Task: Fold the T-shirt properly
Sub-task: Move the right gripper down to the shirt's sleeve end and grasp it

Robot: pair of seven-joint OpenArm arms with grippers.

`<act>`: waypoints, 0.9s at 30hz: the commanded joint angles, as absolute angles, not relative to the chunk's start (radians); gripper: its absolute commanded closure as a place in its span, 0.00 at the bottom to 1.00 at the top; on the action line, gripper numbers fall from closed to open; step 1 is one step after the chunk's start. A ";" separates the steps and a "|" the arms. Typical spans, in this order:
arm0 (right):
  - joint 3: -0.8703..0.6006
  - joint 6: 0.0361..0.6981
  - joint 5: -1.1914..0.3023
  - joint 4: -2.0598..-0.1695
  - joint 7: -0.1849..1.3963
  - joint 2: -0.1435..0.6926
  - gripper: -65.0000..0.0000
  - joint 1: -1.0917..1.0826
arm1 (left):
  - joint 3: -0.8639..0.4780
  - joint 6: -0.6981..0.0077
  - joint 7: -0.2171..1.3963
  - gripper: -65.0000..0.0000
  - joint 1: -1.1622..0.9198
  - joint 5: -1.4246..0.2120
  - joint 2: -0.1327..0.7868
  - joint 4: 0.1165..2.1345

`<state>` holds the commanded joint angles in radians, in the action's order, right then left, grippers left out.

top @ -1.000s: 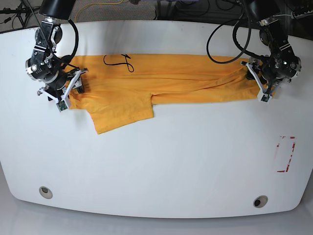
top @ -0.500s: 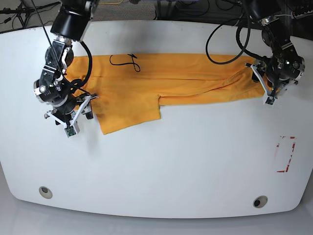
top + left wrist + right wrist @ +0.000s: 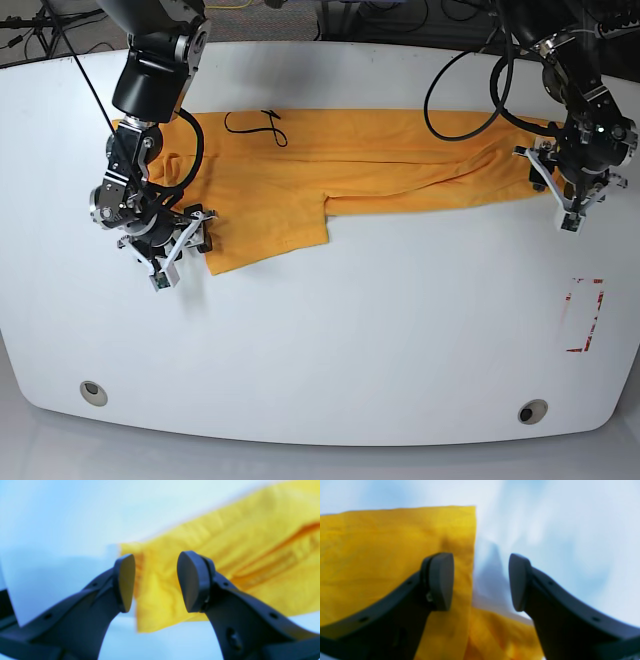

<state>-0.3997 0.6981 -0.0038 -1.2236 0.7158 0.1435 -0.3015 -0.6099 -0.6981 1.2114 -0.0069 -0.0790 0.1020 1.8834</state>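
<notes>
The orange-yellow T-shirt [image 3: 380, 150] lies flat across the far half of the white table [image 3: 330, 340]. It is folded into a long band, with one sleeve flap hanging toward me at the lower left. Part of its black script [image 3: 255, 125] shows near the top edge. My right gripper [image 3: 178, 248] [image 3: 480, 581] is open at the flap's left edge, and the T-shirt [image 3: 382, 545] lies mostly under its left finger. My left gripper [image 3: 553, 190] [image 3: 155, 582] is open over the band's right end, with the corner of the T-shirt [image 3: 225, 542] lying below the gap between its fingers.
A red-outlined rectangle mark [image 3: 585, 315] sits near the table's right edge. Two round holes [image 3: 93, 392] [image 3: 533, 411] lie near the front edge. Black cables [image 3: 460, 90] loop over the back of the table behind the left arm.
The right gripper has slid toward the front along the shirt's left edge to the sleeve flap. The left gripper has moved right and slightly forward to the shirt's right end. The shirt has shifted slightly right.
</notes>
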 joint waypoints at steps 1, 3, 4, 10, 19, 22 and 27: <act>-0.400 0.698 -0.004 -1.224 0.714 0.143 0.49 -0.302 | -0.618 -0.698 1.211 0.57 -0.004 -0.079 0.104 1.882; -0.398 0.698 -0.004 -1.222 0.713 0.142 0.49 -0.300 | -0.630 -0.698 1.211 0.57 0.001 -0.079 0.105 1.882; -0.397 0.698 -0.005 -1.222 0.713 0.137 0.49 -0.300 | -0.638 -0.698 1.211 0.57 0.004 -0.079 0.105 1.882; -0.394 0.698 -0.005 -1.221 0.713 0.094 0.49 -0.298 | -0.654 -0.698 1.211 0.57 0.007 -0.076 0.107 1.882; -0.394 0.698 -0.004 -1.219 0.711 0.051 0.49 -0.298 | -0.656 -0.698 1.211 0.57 0.001 -0.073 0.107 1.882; -0.394 0.698 -0.004 -1.219 0.711 0.050 0.49 -0.298 | -0.656 -0.698 1.211 0.57 -0.001 -0.073 0.107 1.882; -0.392 0.698 -0.004 -1.219 0.711 0.050 0.50 -0.298 | -0.656 -0.698 1.211 0.57 -0.001 -0.071 0.108 1.882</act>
